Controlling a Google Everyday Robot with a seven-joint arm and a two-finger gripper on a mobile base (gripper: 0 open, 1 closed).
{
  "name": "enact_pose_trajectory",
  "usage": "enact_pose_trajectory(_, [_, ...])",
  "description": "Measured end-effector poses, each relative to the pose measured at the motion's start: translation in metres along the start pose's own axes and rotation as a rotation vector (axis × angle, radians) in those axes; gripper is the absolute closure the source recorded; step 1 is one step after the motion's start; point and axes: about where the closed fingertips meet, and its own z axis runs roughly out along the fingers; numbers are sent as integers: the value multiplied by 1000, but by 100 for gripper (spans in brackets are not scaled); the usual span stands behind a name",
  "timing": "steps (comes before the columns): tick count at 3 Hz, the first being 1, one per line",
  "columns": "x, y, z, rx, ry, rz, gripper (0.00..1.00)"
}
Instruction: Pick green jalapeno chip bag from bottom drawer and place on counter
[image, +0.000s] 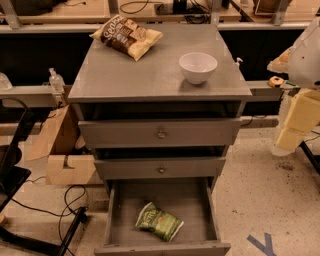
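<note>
lying in bottom drawer (192, 205), green bag (159, 221), gripper (292, 131) well apart upper right

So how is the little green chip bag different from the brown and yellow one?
The green jalapeno chip bag is green and smaller; the brown-and-yellow chip bag is bigger. The green one lies in the open bottom drawer; the brown one lies on the counter. Both are snack bags lying flat. The gripper hangs right of the cabinet, touching neither.

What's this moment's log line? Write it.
green bag: in open bottom drawer | counter: bowl, brown bag | gripper: far right, apart from green bag
</note>
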Motion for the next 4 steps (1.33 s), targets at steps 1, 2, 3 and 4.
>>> enact_pose_trajectory(1, [0,0,0,0,0,0,0])
enact_pose_trajectory(2, [-3,-9,24,10,-66,-10,0])
enact_pose_trajectory(3, [-2,-14,104,-45,-225,-14,0])
enact_pose_trajectory(4, [-8,-24,182,-54,-431,-23,0])
